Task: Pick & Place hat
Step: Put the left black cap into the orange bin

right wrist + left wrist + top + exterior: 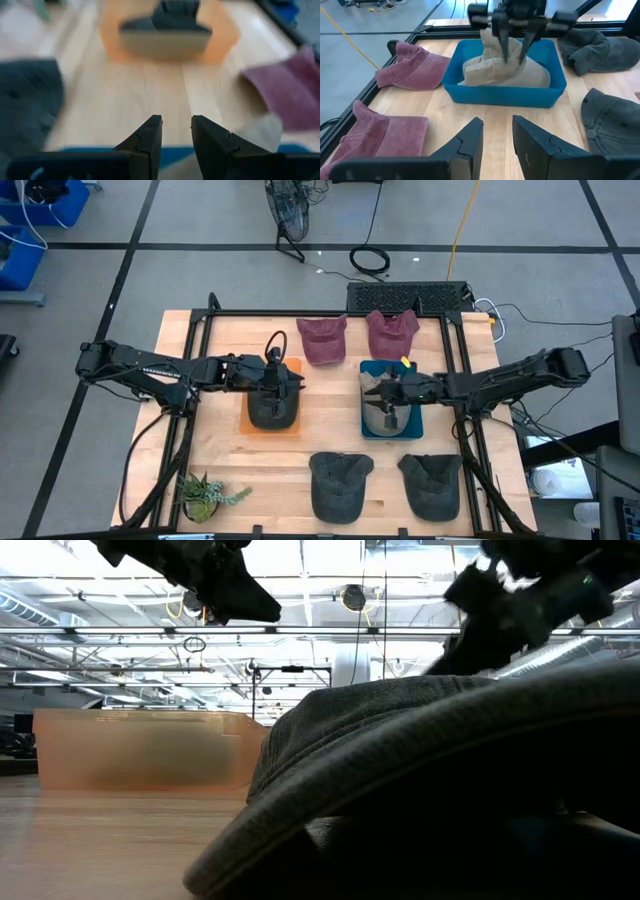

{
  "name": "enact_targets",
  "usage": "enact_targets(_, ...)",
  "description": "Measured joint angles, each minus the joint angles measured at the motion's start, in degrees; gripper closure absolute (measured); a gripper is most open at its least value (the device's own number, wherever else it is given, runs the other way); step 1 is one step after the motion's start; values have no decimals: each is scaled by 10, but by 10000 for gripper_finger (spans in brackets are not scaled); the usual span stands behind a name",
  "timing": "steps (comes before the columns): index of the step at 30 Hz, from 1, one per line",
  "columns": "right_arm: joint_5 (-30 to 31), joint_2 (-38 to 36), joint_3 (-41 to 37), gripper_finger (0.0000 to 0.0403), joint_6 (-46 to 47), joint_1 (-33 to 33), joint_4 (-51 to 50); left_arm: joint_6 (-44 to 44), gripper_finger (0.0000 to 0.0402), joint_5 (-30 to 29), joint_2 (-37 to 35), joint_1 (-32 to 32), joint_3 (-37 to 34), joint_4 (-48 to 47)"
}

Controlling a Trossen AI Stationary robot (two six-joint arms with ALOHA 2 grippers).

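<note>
Tan hat (502,72) lies crumpled in blue bin (470,92), crown pushed up.

Floor: we see grey flooring (200,220) crossed by dark lines, all around the counter (225,450).
Cables: a black coil (370,259) and a yellow cord (462,220) lie beyond the counter's far edge.
Bins: blue ones (40,202) off its far-left corner.
Ceiling: bright, with steel trusses (330,632) overhead.

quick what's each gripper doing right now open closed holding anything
Left gripper: over the orange bin, fingers slightly apart, holding nothing.
Right gripper: over the blue bin, fingers down at the tan hat; grip cannot be told.
</note>
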Motion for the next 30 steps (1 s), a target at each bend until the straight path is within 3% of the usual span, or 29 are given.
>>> enact_targets(15, -1, 31, -20, 310, 27, -59, -43, -6, 293, 0, 0, 0, 0, -3)
enact_targets(23, -32, 31, -92, 310, 37, -92, 77, -5, 293, 0, 0, 0, 0, -3)
enact_targets(27, -35, 32, -97, 309, 24, -92, 126, -4, 293, 0, 0, 0, 0, -3)
enact_targets(30, -69, 25, -97, 307, 18, -92, 171, -3, 293, 0, 0, 0, 0, -3)
